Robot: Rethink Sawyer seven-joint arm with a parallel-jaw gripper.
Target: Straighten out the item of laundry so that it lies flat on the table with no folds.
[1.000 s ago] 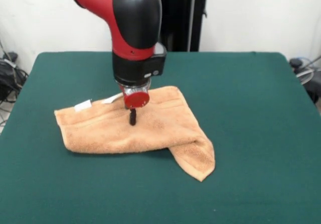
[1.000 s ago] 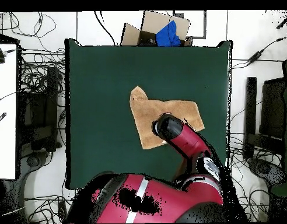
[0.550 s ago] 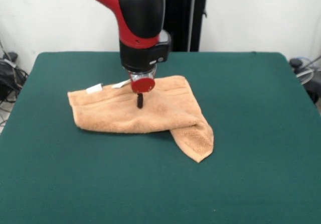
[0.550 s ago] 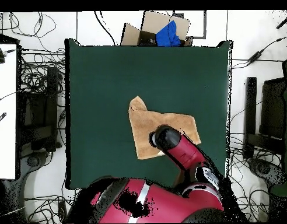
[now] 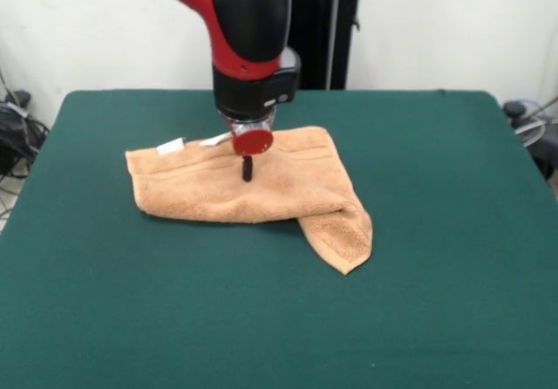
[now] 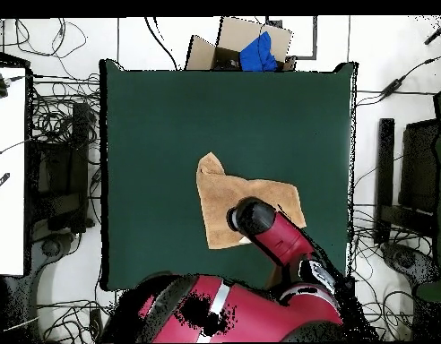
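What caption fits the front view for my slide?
Red and black arm's gripper presses on a folded orange-tan terry towel lying on the dark green table.

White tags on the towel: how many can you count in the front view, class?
2. One white tag sits at the towel's far left corner; the other white tag lies along the far edge beside the gripper. The arm may hide more.

arm [image 6: 276, 240] hides part of the towel's [image 6: 221, 199] half nearest the robot in overhead view | gripper [image 5: 248, 169] tips too small to tell apart | arm's top cut off by front view's upper edge
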